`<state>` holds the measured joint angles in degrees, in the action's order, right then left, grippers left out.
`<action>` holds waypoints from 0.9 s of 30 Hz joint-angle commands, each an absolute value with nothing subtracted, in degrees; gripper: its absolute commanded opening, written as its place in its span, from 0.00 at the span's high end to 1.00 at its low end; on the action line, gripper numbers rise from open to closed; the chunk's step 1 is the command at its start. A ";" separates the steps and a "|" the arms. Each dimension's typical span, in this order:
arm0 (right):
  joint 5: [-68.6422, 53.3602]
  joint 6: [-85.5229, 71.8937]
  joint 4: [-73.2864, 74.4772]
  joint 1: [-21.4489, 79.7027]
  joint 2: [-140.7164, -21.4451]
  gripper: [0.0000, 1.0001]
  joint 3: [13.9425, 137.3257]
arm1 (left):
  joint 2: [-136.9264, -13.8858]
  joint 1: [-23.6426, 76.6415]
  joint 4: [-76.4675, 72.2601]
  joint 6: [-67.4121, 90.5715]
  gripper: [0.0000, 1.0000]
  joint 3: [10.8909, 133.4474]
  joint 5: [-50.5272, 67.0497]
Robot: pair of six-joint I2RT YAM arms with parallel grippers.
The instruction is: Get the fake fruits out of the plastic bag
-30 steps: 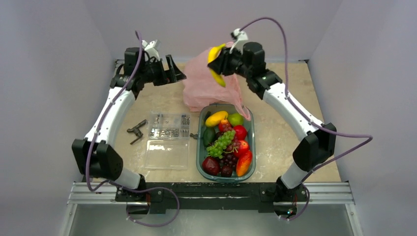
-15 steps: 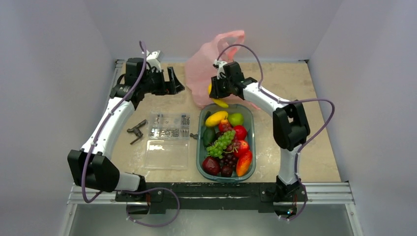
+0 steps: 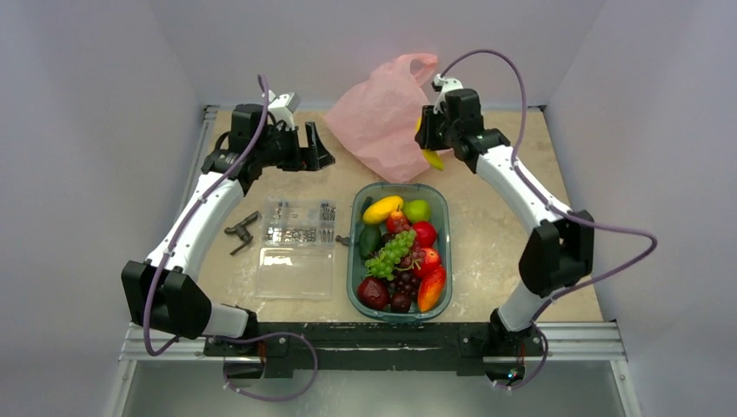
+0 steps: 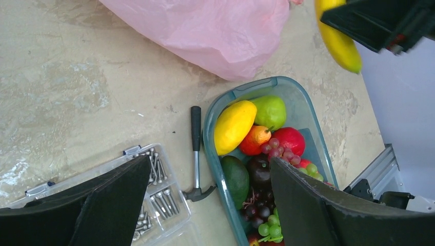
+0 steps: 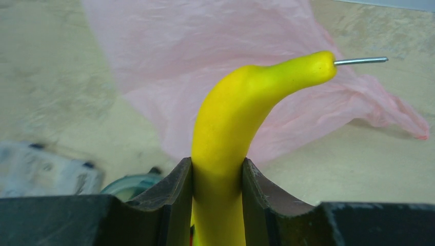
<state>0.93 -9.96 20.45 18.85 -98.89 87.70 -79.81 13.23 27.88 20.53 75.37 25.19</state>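
Soft, even light, faint shadows; the right wrist view's background blurs behind the sharp banana.

We see the banana as smooth, glossy yellow plastic with a bare metal pin at its tip. At twelve o'clock from the glossy, translucent green tray lies the thin, crinkled pink plastic bag; at nine o'clock a clear plastic box holds shiny metal screws on the matt, mottled tabletop.
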 commanded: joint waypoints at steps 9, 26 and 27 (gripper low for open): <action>-12.64 -48.04 9.34 30.94 -75.49 1.00 61.69 | -77.62 14.37 25.23 21.66 0.14 75.12 27.21; 14.50 -59.28 6.06 45.43 -78.04 0.62 53.39 | -75.84 15.21 28.03 18.89 0.11 76.42 24.05; 15.39 -59.41 6.44 45.85 -78.44 0.58 53.55 | -75.65 15.21 27.99 18.90 0.10 76.40 24.06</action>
<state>8.51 -57.89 7.99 43.92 -77.32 52.53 -77.87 14.81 28.80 20.05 75.33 24.18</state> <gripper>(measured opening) 0.371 0.880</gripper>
